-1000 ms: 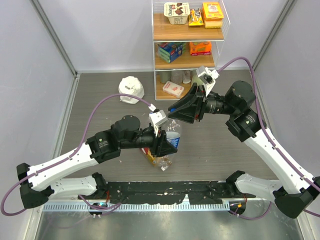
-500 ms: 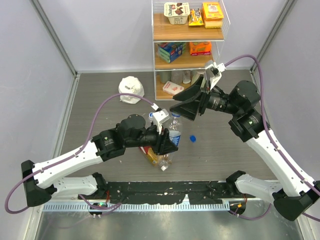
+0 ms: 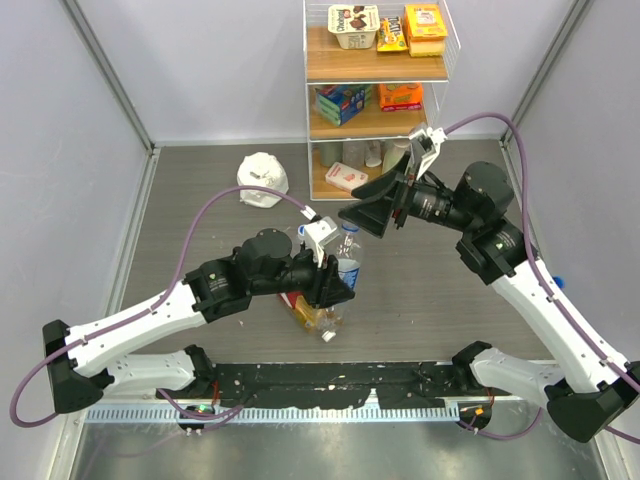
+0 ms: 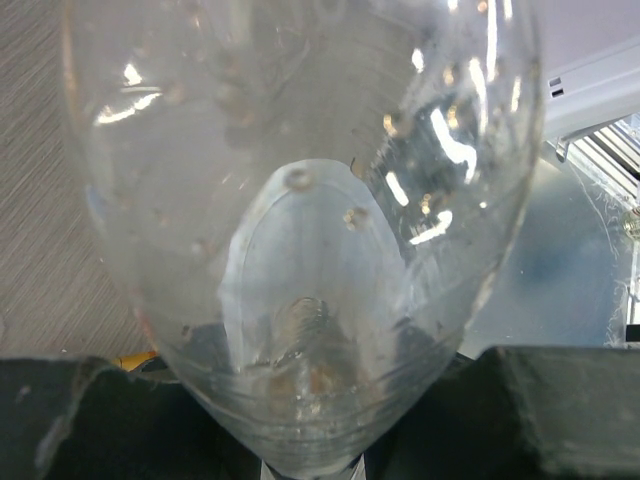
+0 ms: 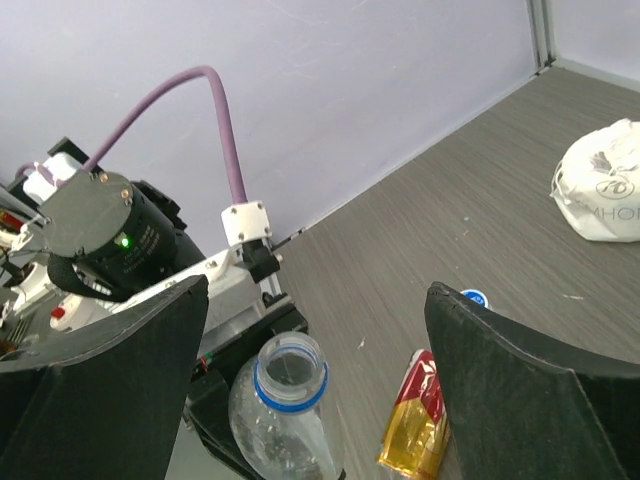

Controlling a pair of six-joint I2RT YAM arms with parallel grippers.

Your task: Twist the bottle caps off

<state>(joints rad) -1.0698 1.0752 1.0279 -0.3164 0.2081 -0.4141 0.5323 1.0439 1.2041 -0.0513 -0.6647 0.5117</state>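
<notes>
- Left gripper (image 3: pixel 336 282) is clamped on the blue-label bottle (image 3: pixel 347 262), which is held at table centre; its wrist view shows only the bottle's clear, droplet-flecked wall between the dark fingers
- Right gripper (image 3: pixel 365 218), at 1 o'clock of the bottle, gapes wide and empty; a second ago it sat closed over the neck
- Only the right wrist view shows the neck uncapped with a blue ring on it, and the amber bottle (image 5: pixel 415 425) lying beside
- Blue cap (image 5: pixel 472 297) rests on the table there; the one at the bottle's 4 o'clock half a second ago is gone from that spot
</notes>
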